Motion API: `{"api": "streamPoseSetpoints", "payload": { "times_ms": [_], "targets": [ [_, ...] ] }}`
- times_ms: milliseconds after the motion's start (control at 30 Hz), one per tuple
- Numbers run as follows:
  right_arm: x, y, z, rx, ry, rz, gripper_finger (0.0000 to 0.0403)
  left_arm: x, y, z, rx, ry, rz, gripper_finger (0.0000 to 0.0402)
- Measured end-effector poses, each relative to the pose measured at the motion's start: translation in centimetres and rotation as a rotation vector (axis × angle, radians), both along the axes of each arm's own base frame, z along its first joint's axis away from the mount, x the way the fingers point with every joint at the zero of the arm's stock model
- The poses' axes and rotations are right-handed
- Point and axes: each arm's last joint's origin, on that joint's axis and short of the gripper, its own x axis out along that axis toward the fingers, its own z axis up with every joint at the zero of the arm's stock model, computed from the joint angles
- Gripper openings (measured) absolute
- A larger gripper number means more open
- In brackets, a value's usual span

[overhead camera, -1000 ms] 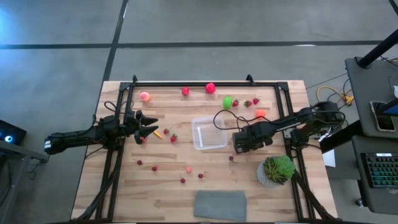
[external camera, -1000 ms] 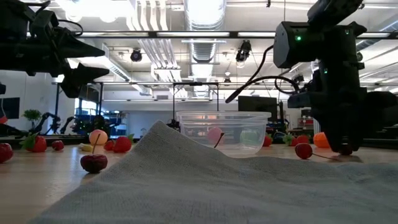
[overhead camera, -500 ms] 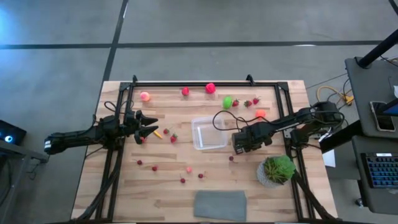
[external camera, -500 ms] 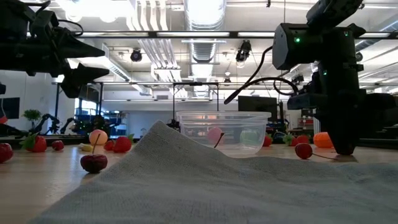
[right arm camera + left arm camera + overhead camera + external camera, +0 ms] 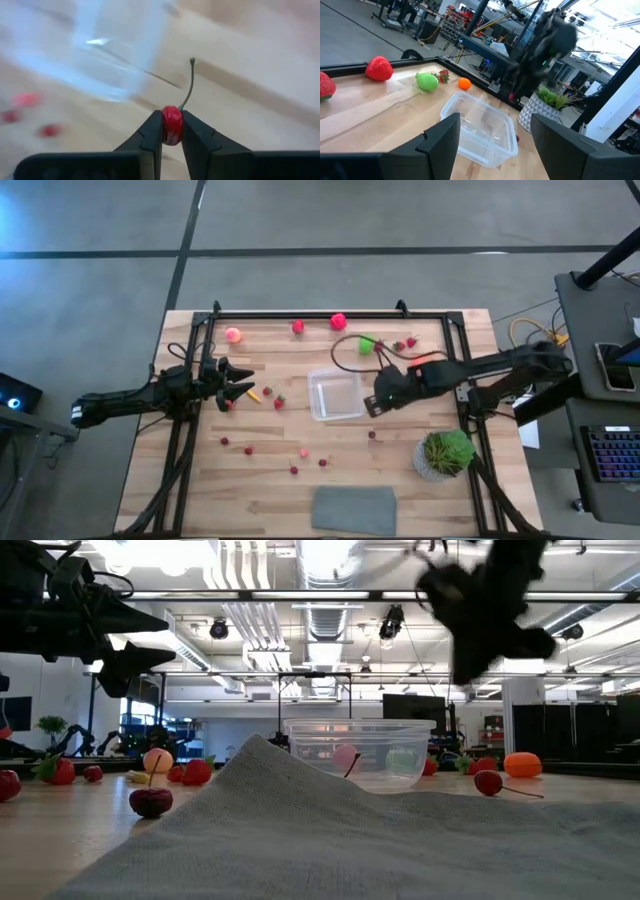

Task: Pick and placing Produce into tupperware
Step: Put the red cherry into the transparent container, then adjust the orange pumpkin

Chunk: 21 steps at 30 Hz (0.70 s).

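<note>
The produce lies scattered on the wooden table: a green piece (image 5: 366,343), a pink-red one (image 5: 339,321), a strawberry (image 5: 298,327), a peach one (image 5: 232,334), and tiny dark berries such as one (image 5: 371,434) near the front. The clear tupperware (image 5: 337,395) stands on its base mid-table. Beside its right wall my right gripper (image 5: 372,404) hangs raised, shut on a small red cherry (image 5: 171,131). My left gripper (image 5: 240,388) waits open at the table's left, level, pointing at the tub (image 5: 480,130). My right gripper pinches the cherry's round body (image 5: 171,127) between its two fingertips (image 5: 152,131). The fingers slant down from the table's right. The thin stem (image 5: 189,85) sticks out past the fingertips. The cherry is lifted clear of the table.
A potted plant (image 5: 445,452) stands at the front right, close under the right arm. A grey cloth (image 5: 355,510) lies at the near edge and fills the low view's foreground (image 5: 300,830). A black frame (image 5: 330,313) rims the table's far side.
My right gripper has risen from the table with the cherry between its fingers and swung toward the tupperware, tipping less steeply downward. The cherry is now clear of the wood. Another cherry beside that spot stays on the table.
</note>
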Motion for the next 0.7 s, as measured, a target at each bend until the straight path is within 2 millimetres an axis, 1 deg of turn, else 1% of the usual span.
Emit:
{"api": "streamPoseSetpoints", "payload": {
  "times_ms": [67, 100, 167, 200, 333, 500, 600, 700],
  "targets": [
    [0.9, -0.4, 1.9, -0.038, -0.088, 0.073, 0.0053, 0.0, 0.0, 0.0, 0.000, -0.001, 0.000, 0.0228],
    [1.3, -0.7, 2.5, -0.051, -0.112, 0.105, 0.0055, 0.0, 0.0, 0.0, 0.000, 0.000, 0.000, 0.0228],
    [2.3, -1.3, 3.2, -0.074, -0.125, 0.139, 0.0060, 0.0, 0.0, 0.0, 0.000, 0.000, 0.000, 0.0228],
    [2.9, -1.6, 3.2, -0.075, -0.121, 0.153, 0.0063, 0.0, 0.0, 0.0, 0.000, 0.000, 0.000, 0.0228],
    [5.4, -2.4, 1.7, -0.051, -0.059, 0.227, 0.0076, 0.0, 0.0, 0.0, 0.000, -0.001, 0.000, 0.0228],
    [8.6, -2.2, -0.4, -0.066, 0.019, 0.318, 0.0098, 0.0, 0.0, 0.0, 0.000, -0.001, 0.000, 0.0228],
    [10.0, -2.1, -1.0, -0.069, 0.057, 0.341, 0.0124, 0.0, 0.0, 0.0, 0.000, -0.001, 0.000, 0.0228],
    [10.7, -2.1, -1.0, -0.075, 0.102, 0.356, 0.0157, 0.0, 0.0, 0.0, 0.000, 0.000, 0.000, 0.0228]
  ]
}}
